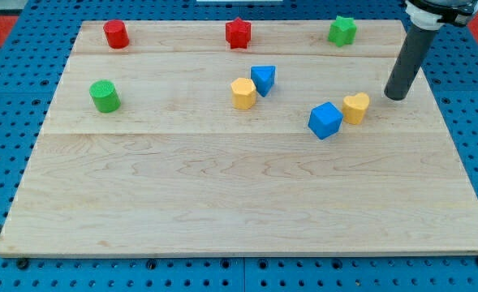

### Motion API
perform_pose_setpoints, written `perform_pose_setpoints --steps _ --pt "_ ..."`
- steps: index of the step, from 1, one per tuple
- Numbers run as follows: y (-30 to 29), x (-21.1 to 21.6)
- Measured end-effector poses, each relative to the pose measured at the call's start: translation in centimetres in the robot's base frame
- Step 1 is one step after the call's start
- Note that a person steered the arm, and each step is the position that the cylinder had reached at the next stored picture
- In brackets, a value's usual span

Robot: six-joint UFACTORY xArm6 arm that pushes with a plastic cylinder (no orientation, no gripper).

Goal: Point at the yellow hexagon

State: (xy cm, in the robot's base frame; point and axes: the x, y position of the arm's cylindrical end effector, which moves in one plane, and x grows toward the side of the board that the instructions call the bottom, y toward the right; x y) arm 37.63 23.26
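Arm ends in bare rod – no jaws to open or close. My tip (395,96) on board, view's right. Yellow hexagon (243,93) far toward view's left of tip, touching blue triangle (264,79). Likely light, rigid, slides easily – approach, don't push.

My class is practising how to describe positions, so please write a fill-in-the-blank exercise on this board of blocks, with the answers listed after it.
1. The yellow hexagon touches the blue ____ at its upper right.
2. My tip stands nearest the yellow ____, at the view's right.
3. The blue cube sits just ____ of the yellow heart in the view.
4. The red star stands near the view's ____ edge of the board.

Missing words: triangle; heart; left; top
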Motion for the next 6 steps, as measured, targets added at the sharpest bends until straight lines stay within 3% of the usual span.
perform_pose_setpoints --steps 2,3,4,5,6 --pt "-3.2 0.8" --pt "0.9 0.8" --pt "-1.2 8.3" --pt "-9.4 11.5" --pt "-21.8 10.8"
